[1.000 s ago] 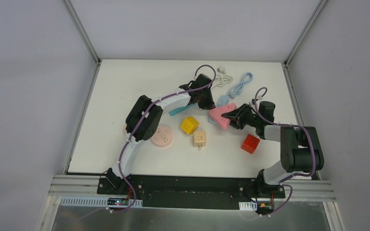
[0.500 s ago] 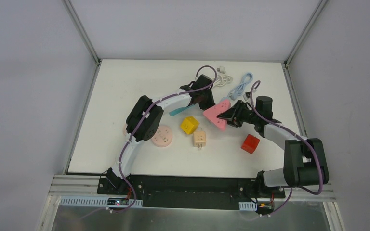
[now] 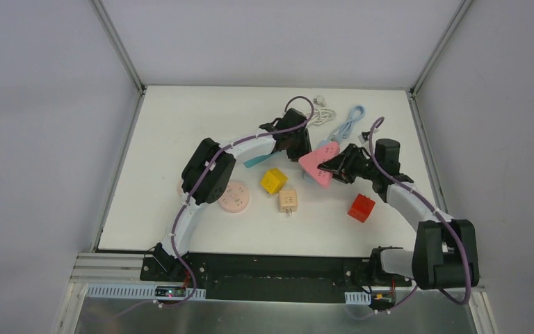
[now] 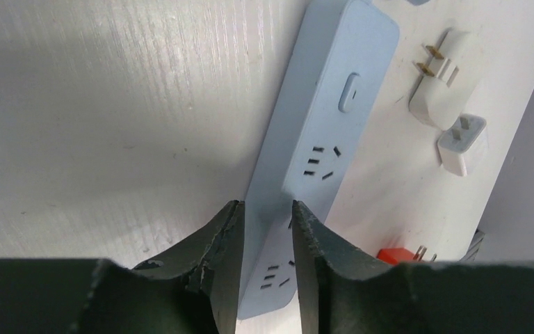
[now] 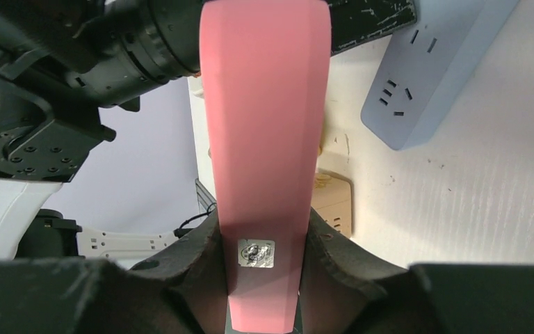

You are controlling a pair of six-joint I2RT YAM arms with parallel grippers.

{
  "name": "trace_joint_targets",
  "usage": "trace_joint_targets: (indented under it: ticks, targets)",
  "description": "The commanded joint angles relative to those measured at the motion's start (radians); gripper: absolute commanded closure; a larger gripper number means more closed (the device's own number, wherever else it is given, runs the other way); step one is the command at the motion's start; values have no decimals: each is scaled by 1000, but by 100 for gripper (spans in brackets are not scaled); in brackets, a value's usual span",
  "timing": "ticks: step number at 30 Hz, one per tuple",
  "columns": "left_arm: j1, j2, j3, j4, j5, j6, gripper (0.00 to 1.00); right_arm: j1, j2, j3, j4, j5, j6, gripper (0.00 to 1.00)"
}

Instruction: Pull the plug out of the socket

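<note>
Pink socket strip (image 5: 264,139) clamped in right gripper (image 5: 263,229); left gripper (image 4: 265,209) narrow, empty, just beside.

Reaches with the left arm (image 3: 208,170) from its base at the near edge up and over to the right, elbow bent above the left part of the worktop (image 3: 181,125), forearm stretched toward the far side. Points the left hand (image 4: 265,205) down at the worktop, fingers (image 4: 222,257) drawn nearly together, with only a narrow slit between them and nothing in it. Runs the right arm (image 3: 417,202) from its base up the right side, then bends it leftward toward the centre. Clamps the right hand (image 5: 264,233) on one end of a pink plastic power strip (image 5: 264,104), fingers pressed against both its sides. Holds it tilted, far end just beside the left hand; contact unclear.
</note>
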Motion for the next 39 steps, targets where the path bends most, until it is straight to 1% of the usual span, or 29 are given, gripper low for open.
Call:
trace_joint_targets:
  ticks: [1, 4, 6, 8, 10, 12, 15, 18, 21, 25, 28, 31, 34, 35, 36, 37, 39]
  targets:
    - [2, -144, 13, -46, 52, 79, 64, -17, -121, 29, -37, 120, -19, 100]
    - [12, -221, 10, -68, 26, 127, 59, -28, -204, 11, -106, 215, -18, 100]
    - [18, -283, -8, -102, -27, 151, 58, -40, -243, 7, -137, 266, -10, 100]
    - [22, -348, -59, -121, -104, 162, 58, -51, -258, 8, -159, 307, 7, 100]
    - [23, -440, -154, -101, -213, 166, 58, -57, -243, 14, -172, 313, 23, 100]
    - [26, -546, -262, -65, -309, 172, 54, -59, -208, 23, -173, 284, 34, 100]
    - [28, -683, -381, -40, -400, 209, 49, -59, -145, 23, -142, 271, 39, 100]
    - [28, -799, -454, -44, -462, 266, 47, -61, -118, 7, -114, 271, 39, 100]
    - [33, -883, -471, -95, -517, 350, 46, -67, -100, -7, -105, 271, 39, 100]
    - [47, -926, -427, -181, -552, 441, 44, -76, -42, -22, -93, 271, 39, 100]
    - [54, -938, -411, -210, -561, 493, 40, -78, 0, -37, -81, 271, 39, 100]
    - [60, -918, -404, -215, -569, 539, 38, -85, 38, -38, -79, 271, 39, 100]
    - [76, -860, -357, -272, -547, 550, 37, -86, 41, -40, -86, 271, 39, 100]
    - [84, -839, -337, -289, -525, 551, 37, -86, 37, -38, -94, 281, 58, 72]
    - [92, -819, -321, -302, -501, 554, 37, -105, 32, -37, -103, 302, 67, 41]
    - [98, -798, -307, -310, -480, 559, 37, -111, 27, -34, -113, 316, 65, 34]
    - [111, -761, -278, -330, -435, 571, 36, -120, 17, -27, -144, 335, 56, 27]
